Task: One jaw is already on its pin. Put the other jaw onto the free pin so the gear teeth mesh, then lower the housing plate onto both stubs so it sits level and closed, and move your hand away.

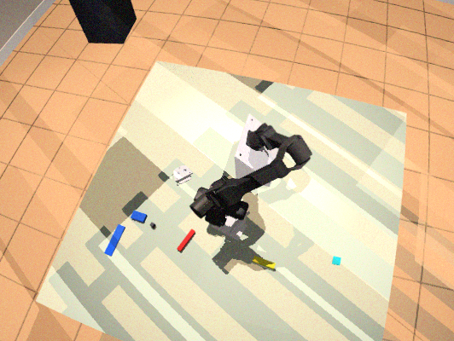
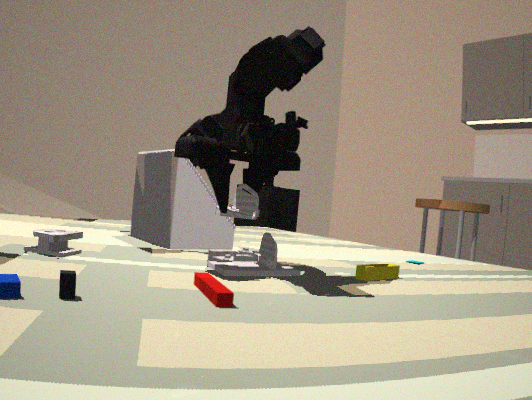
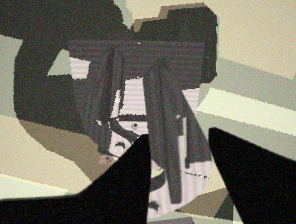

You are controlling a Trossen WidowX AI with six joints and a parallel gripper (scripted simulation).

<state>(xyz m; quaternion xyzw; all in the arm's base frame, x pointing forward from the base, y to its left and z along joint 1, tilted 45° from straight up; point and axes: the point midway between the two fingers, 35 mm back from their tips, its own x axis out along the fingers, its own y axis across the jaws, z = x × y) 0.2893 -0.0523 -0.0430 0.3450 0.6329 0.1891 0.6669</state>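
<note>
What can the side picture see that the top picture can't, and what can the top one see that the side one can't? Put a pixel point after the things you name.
Only the side picture shows a stool (image 2: 452,204) and cupboards (image 2: 495,80).

Only the top picture shows the long blue bar (image 1: 114,240) and orange floor tiles (image 1: 64,106).

Both show the robot arm (image 1: 256,181) (image 2: 250,75), the red bar (image 1: 186,240) (image 2: 212,289) and the yellow block (image 1: 264,262) (image 2: 377,272).

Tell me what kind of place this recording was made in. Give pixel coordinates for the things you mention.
Probably a kitchen or a room with a kitchen area: grey wall cabinets (image 2: 497,82) hang above a counter (image 2: 487,179), and a wooden-topped stool (image 2: 452,205) stands in front.
</note>
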